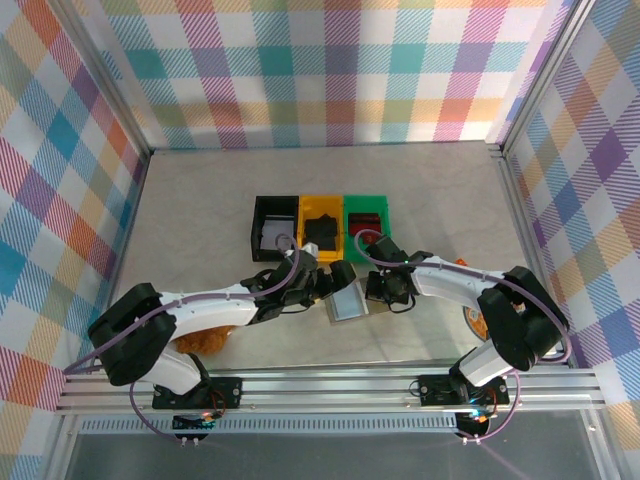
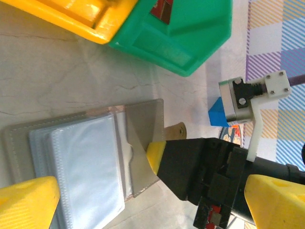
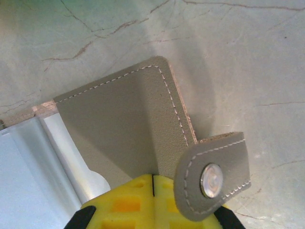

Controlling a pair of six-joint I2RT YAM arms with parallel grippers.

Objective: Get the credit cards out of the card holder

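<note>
Card holder [image 1: 347, 300] open on desk [image 3: 238, 57], right hand [image 3: 153, 185] closed — tips on its panel, left hand [image 2: 151, 198] spread wide — empty.

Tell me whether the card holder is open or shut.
Open: the card holder lies spread, clear inner sleeves exposed, right gripper pinching its edge.

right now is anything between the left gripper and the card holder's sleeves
Nothing visible. The open left gripper hangs over the card holder, with its clear sleeves bare below. The right gripper is shut on the cover flap near the snap tab, beside the sleeves, not over them.
</note>
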